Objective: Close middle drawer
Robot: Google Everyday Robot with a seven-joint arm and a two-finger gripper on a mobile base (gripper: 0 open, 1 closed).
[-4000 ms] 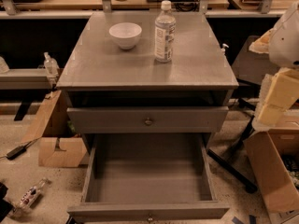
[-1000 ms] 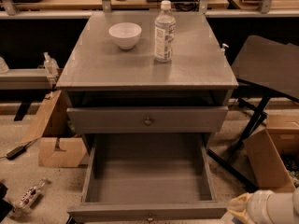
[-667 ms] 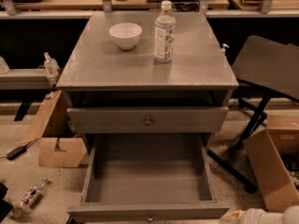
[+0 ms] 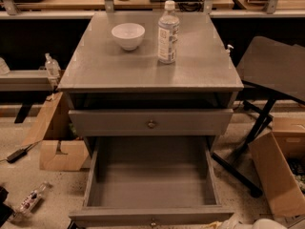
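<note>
1. Progress: none of the closing is done. The middle drawer [image 4: 151, 187] is pulled far out of the cabinet [image 4: 119, 68], with its whole floor in view.
2. By my judgement the entire push is left: I must meet the front and drive it in until it sits flush.
3. My gripper [image 4: 231, 224] is at the bottom edge of view, and only a pale sliver of it shows. It is clenched, but I cannot tell whether it touches the drawer.
4. The drawer's front lies just left of my gripper, and the box runs away from it toward the cabinet.
5. The drawer is grey wood, wide, deep and empty. Its front is plain and flat, with a small brass knob [image 4: 153, 222] at the middle, to my gripper's left.
6. The top drawer [image 4: 190, 123], beyond my gripper and higher, is also out a little. It is not my job.
7. A bowl [image 4: 127, 35] and a bottle [image 4: 167, 32] stand on the cabinet, well beyond my gripper.
</note>
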